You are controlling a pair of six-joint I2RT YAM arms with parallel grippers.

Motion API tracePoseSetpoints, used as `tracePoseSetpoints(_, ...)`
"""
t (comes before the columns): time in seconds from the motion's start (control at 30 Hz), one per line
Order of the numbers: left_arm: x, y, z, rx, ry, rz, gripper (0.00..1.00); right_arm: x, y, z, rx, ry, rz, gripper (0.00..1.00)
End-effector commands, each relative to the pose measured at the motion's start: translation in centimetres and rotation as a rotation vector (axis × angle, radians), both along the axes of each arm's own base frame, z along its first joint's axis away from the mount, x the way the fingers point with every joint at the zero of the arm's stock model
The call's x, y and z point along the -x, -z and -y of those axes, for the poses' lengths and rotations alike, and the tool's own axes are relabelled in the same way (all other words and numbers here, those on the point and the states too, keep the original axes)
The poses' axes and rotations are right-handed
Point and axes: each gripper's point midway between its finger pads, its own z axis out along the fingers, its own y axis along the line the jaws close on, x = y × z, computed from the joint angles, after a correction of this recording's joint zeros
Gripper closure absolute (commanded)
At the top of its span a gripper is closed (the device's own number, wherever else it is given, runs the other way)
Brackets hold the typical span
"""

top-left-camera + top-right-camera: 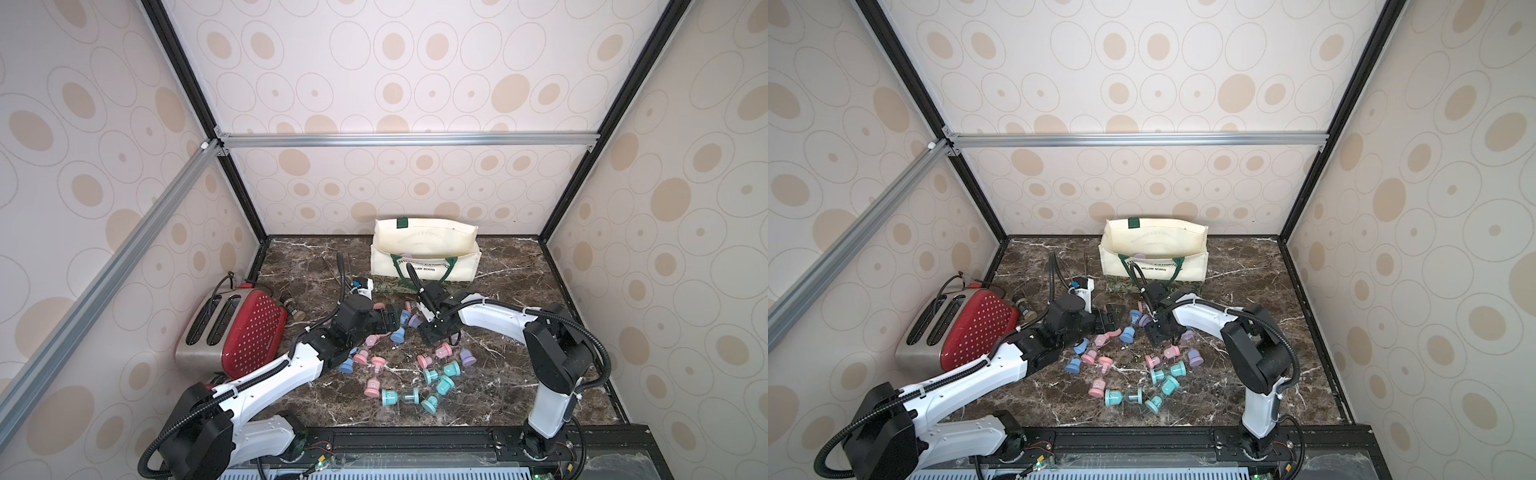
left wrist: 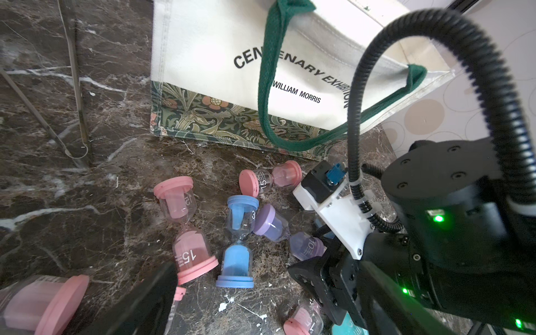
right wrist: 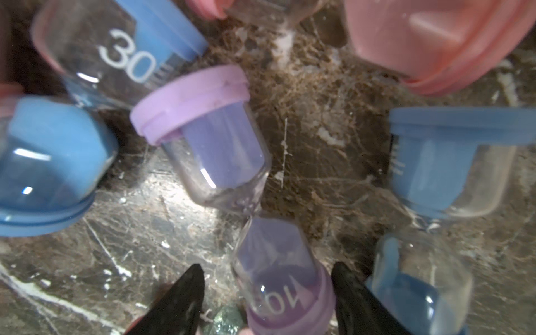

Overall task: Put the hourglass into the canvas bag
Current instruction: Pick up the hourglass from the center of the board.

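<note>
The cream canvas bag [image 1: 424, 249] [image 1: 1154, 245] [image 2: 208, 52] stands open at the back of the marble table, its green handle hanging down the front. A purple hourglass [image 3: 220, 150] [image 1: 414, 320] [image 2: 271, 222] lies on the table just in front of it among other hourglasses. My right gripper [image 3: 269, 293] [image 1: 428, 328] is low over it and open. Its black fingertips [image 3: 191, 290] stand on either side of the bulb marked 10, with a gap showing on one side. My left gripper [image 1: 390, 318] [image 2: 261, 304] hovers open just left of the pile, holding nothing.
Several pink, blue and teal hourglasses [image 1: 436, 378] are scattered across the table's middle and front. A red toaster [image 1: 237, 332] and a small jar [image 1: 293, 309] sit at the left. Something purple [image 1: 407, 254] shows inside the bag. Thin metal rods [image 2: 75, 87] lie at the back left.
</note>
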Motion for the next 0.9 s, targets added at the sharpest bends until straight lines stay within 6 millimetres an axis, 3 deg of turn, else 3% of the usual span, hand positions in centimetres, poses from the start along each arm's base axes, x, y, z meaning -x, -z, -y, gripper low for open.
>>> tracePoseSetpoints(0.0, -0.1, -0.6, 0.1, 0.011, -0.016, 0.015, 0.03, 0.9, 0.5, -0.7, -0.026, -0.042, -0.025, 0.30)
tracePoseSetpoints(0.63, -0.3, -0.8, 0.2, 0.012, -0.017, 0.018, 0.03, 1.3, 3.1, 0.2, 0.033, -0.042, -0.050, 0.45)
tracePoseSetpoints(0.87, -0.4, -1.0, 0.1, -0.002, -0.018, 0.023, 0.02, 1.4, 2.9, 0.4, 0.028, -0.041, -0.045, 0.53)
